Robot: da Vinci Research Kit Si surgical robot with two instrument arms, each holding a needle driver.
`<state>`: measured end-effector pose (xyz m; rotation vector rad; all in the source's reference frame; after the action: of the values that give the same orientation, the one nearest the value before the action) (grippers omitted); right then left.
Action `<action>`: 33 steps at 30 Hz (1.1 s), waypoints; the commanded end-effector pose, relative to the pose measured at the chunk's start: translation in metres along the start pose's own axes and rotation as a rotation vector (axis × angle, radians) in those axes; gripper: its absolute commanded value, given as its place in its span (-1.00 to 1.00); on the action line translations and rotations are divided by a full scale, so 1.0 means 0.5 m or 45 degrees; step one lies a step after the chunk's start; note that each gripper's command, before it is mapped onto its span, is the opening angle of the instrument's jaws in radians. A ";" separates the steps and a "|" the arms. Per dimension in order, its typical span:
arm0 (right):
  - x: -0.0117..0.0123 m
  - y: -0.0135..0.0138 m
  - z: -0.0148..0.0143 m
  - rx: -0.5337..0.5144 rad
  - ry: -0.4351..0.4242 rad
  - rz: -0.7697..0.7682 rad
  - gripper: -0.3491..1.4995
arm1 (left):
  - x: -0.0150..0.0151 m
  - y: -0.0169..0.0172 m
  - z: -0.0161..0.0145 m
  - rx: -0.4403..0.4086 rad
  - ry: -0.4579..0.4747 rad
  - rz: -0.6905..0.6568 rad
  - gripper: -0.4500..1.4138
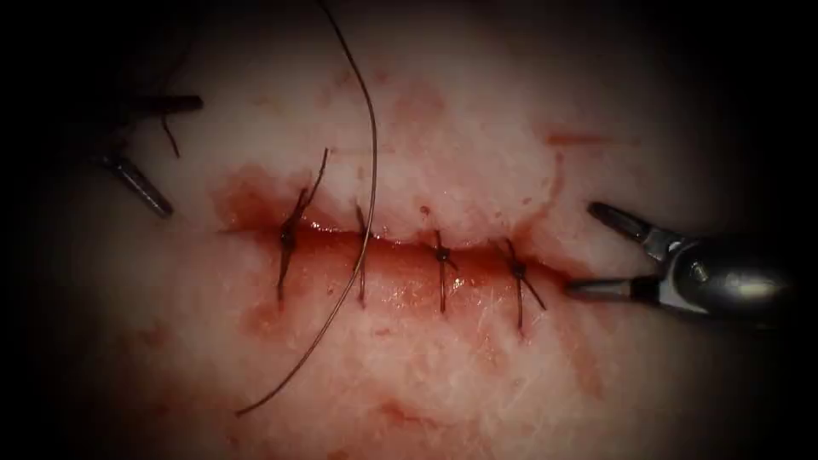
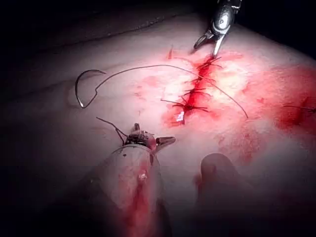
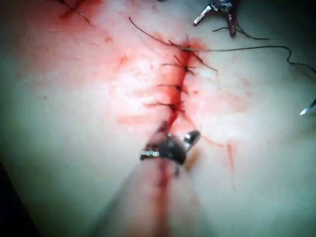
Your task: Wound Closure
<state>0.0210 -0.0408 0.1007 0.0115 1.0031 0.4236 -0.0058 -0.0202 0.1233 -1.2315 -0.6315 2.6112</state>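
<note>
In the endoscope view we see the tissue (image 1: 477, 375) with its cut (image 1: 400, 251) running across it, wet with red fluid (image 1: 247, 200) and crossed by four stitches (image 1: 441, 255). A long free thread (image 1: 368, 170) curves down over the cut at the stitch second farthest from the right end effector and ends on the near side of the cut. The right end effector (image 1: 588, 247) sits just off the end of the cut, its jaws spread wide and holding nothing, one tip level with the cut line. The left end effector (image 1: 179, 153) lies well away from the cut's other end, jaws parted, with a short dark thread end (image 1: 170, 136) between them that we cannot say is gripped. In the left wrist view, the left end effector (image 2: 148, 139) stands short of the cut (image 2: 197, 89), jaws apart, with a short thread end (image 2: 111, 126) trailing from it. The needle (image 2: 81, 89) lies loose on the tissue (image 2: 59, 148), well apart from the cut and not in the tissue, and the thread (image 2: 148, 66) runs from it across the stitched line. The right end effector (image 2: 210, 42) hangs at the far end of the cut with jaws apart. In the right wrist view, the right end effector (image 3: 170, 145) rests at the near end of the cut (image 3: 180, 79), jaws spread and empty. The left end effector (image 3: 215, 15) is beyond the cut's far end, jaws apart, and the thread (image 3: 247, 49) leads away from the farthest stitch.
</note>
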 end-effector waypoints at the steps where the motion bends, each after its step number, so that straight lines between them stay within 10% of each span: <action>1: -0.0001 -0.0008 0.0015 0.003 0.003 0.000 0.82 | -0.0010 -0.0002 0.0023 -0.013 0.003 -0.011 0.57; 12: 0.0000 -0.0012 0.0016 0.010 0.004 0.015 0.82 | -0.0051 0.0040 0.0002 -0.128 -0.059 -0.113 0.55; 33: 0.0004 -0.0010 0.0013 0.019 0.000 0.033 0.82 | 0.0195 0.0073 -0.0103 0.001 0.134 -0.075 0.59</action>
<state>0.0211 -0.0409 0.1005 0.0393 1.0037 0.4446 -0.0077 -0.0184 0.1112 -1.3364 -0.6181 2.4705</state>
